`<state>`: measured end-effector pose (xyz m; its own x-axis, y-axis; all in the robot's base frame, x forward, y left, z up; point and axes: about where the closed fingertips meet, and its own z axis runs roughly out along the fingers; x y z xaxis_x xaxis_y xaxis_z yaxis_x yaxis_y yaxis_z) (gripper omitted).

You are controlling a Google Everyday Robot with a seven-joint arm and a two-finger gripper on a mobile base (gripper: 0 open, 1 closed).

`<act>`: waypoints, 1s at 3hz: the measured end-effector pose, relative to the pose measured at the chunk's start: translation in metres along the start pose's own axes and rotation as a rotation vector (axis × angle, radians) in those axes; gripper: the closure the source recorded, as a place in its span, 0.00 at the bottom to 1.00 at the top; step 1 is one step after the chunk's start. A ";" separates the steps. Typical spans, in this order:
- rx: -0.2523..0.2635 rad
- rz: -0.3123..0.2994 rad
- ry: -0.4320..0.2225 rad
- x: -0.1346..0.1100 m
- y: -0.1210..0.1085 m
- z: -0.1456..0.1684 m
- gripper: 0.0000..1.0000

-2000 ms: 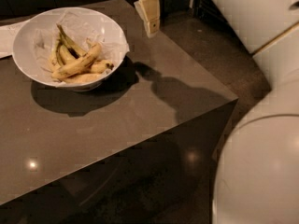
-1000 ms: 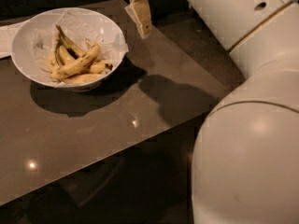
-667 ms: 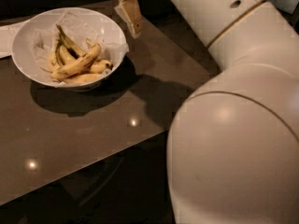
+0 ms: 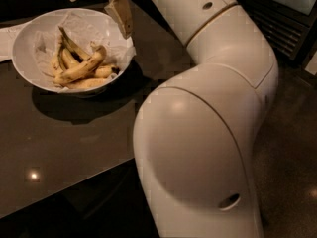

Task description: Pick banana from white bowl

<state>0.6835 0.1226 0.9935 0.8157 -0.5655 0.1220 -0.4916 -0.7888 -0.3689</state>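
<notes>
Banana (image 4: 81,67), ripe yellow and brown-flecked, lay against a green-stemmed bunch (image 4: 68,42) in the wide, paper-lined white bowl (image 4: 22,38) on the dark tabletop (image 4: 74,143). The robot's tan pincer (image 4: 119,13) hung over the bowl's right rim, spread wide open. Descending there, it risked striking the rim or seizing the bunch.

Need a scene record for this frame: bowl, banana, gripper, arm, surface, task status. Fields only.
white bowl: on the table, at its left part, lined with crinkled paper
banana: loose, lying across the pile inside the bowl
bunch: also in the bowl, dark stem pointing up and back
gripper: above the bowl's right rim, clear of the fruit
arm: white, fills the right foreground
status: banana not yet picked
</notes>
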 end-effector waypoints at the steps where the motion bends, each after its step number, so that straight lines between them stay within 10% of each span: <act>1: 0.004 -0.005 -0.026 -0.002 -0.011 0.011 0.17; 3: 0.004 0.029 -0.080 -0.008 -0.017 0.025 0.24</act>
<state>0.6929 0.1463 0.9761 0.8229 -0.5669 0.0376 -0.5144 -0.7714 -0.3746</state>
